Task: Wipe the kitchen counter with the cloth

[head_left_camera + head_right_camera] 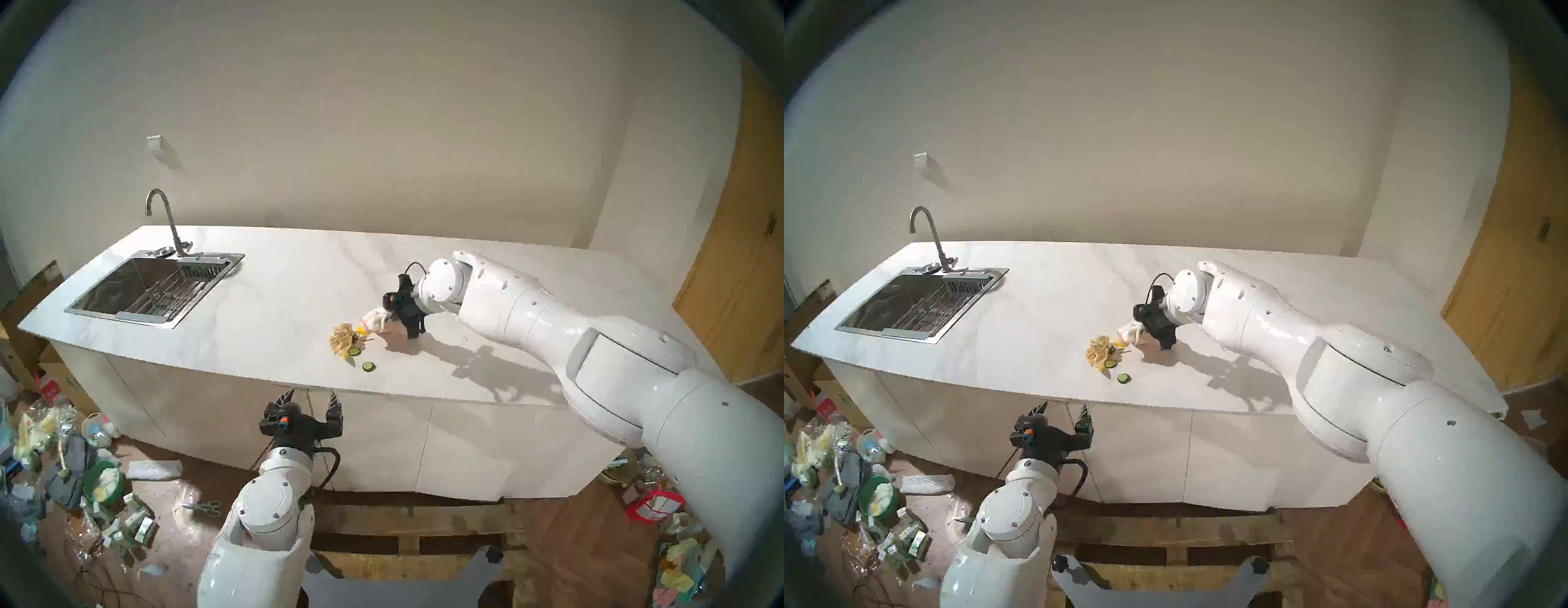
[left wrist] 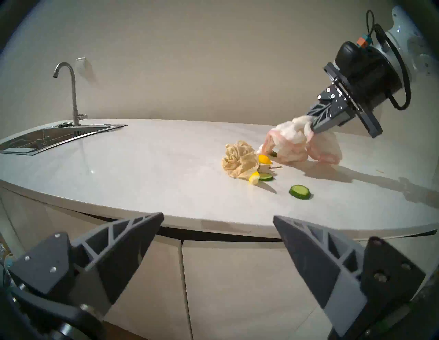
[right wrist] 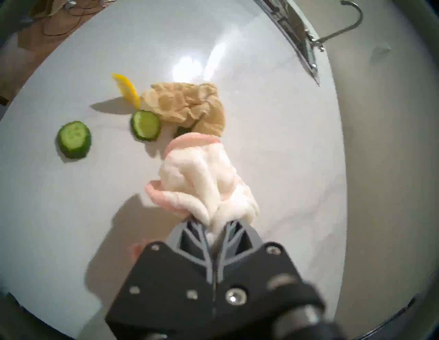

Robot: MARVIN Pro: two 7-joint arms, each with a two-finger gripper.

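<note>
The white marble-look kitchen counter (image 1: 275, 297) runs across the head views. My right gripper (image 1: 388, 316) reaches over its middle, tilted down and shut on the cloth (image 1: 373, 320), a bunched white terry towel with pink edging. In the right wrist view the cloth (image 3: 197, 180) bulges out of the shut fingers (image 3: 215, 225), and its front edge touches the counter beside the tan paper wad (image 3: 187, 104). My left gripper (image 1: 311, 397) hangs open and empty just in front of the counter's front edge, a little above the top, facing over the counter.
Just left of the cloth lie the tan paper wad (image 1: 343, 337), two cucumber slices (image 2: 299, 191) (image 2: 265, 176) and yellow lemon pieces (image 2: 264, 159). A steel sink (image 1: 152, 288) with a faucet (image 1: 165, 220) sits at the counter's left end. Clutter covers the floor on both sides.
</note>
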